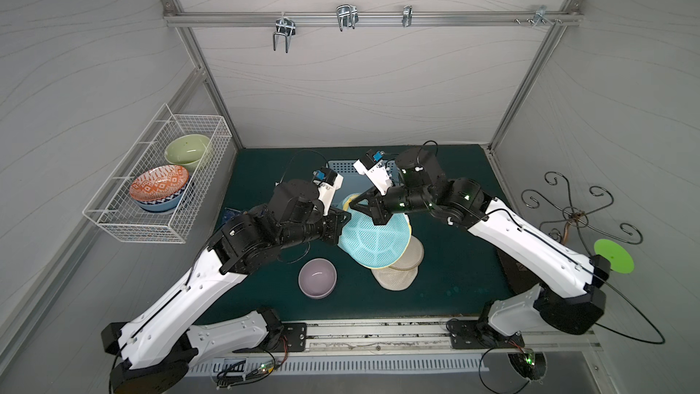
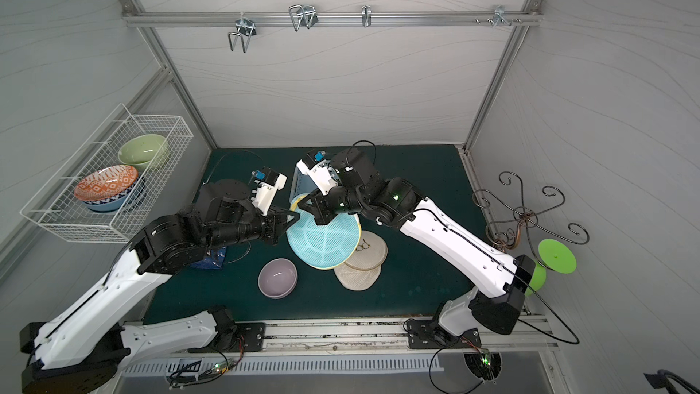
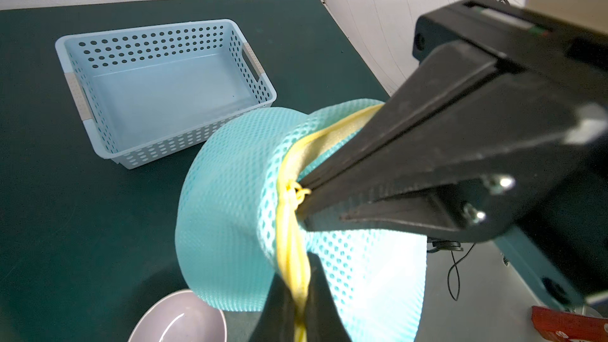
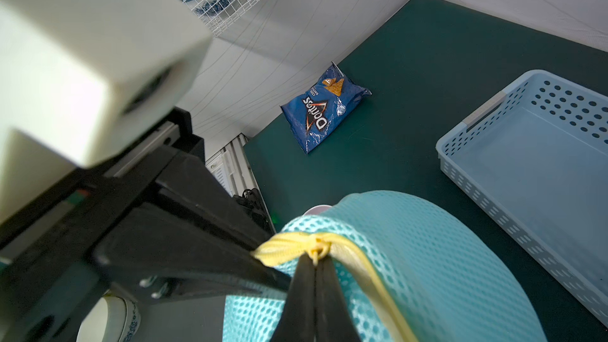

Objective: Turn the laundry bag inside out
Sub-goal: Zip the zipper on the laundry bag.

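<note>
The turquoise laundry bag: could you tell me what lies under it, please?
Beneath the turquoise laundry bag, beige mesh bags poke out at its near edge; whatever else it covers is hidden.

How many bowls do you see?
4: green bowl, orange patterned bowl and blue bowl in the white wire basket; lilac bowl on the green mat. More may be hidden.

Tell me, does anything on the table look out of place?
A blue chip bag lies at the left edge of the mat, unrelated to the laundry bag. Nothing looks spilled or damaged.
</note>
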{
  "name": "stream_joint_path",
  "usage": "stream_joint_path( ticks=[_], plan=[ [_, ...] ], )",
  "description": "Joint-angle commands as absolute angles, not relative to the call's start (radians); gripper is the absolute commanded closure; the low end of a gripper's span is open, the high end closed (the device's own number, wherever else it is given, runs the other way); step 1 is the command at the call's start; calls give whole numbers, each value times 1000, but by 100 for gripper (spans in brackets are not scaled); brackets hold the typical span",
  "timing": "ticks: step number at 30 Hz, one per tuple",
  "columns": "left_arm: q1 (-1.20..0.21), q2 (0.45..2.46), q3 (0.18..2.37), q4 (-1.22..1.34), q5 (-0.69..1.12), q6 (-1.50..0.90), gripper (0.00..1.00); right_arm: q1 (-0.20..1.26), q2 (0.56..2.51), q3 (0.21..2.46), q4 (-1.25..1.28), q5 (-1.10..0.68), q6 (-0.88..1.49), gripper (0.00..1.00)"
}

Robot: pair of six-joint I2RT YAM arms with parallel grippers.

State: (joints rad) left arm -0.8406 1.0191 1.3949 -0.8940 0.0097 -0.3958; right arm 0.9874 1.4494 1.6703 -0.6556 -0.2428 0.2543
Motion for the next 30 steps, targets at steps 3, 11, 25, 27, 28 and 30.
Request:
stream_joint_path(
  ticks=[3,11,25,27,28,30],
  plan=[
    [-845,956,1439,-841,-71,-380,100,918,1402,1634,-710,-174,264,100],
    [-802,913,1455,-862,-142,-348,100,825,1301,1478,-702,-204,297,100],
    [-705,924,1455,-928,-27,-211,100,630,1178,1299,-707,-392,318,100],
    [-697,888,1439,-902,-79,-221,100,625,1157,1248,-685,-397,333,100],
    [-688,874,1437,-890,-88,-229,100,624,1148,1221,-668,-413,342,100],
    [-675,861,1443,-875,-101,-245,100,624,1127,1179,-648,-435,361,100]
  ],
)
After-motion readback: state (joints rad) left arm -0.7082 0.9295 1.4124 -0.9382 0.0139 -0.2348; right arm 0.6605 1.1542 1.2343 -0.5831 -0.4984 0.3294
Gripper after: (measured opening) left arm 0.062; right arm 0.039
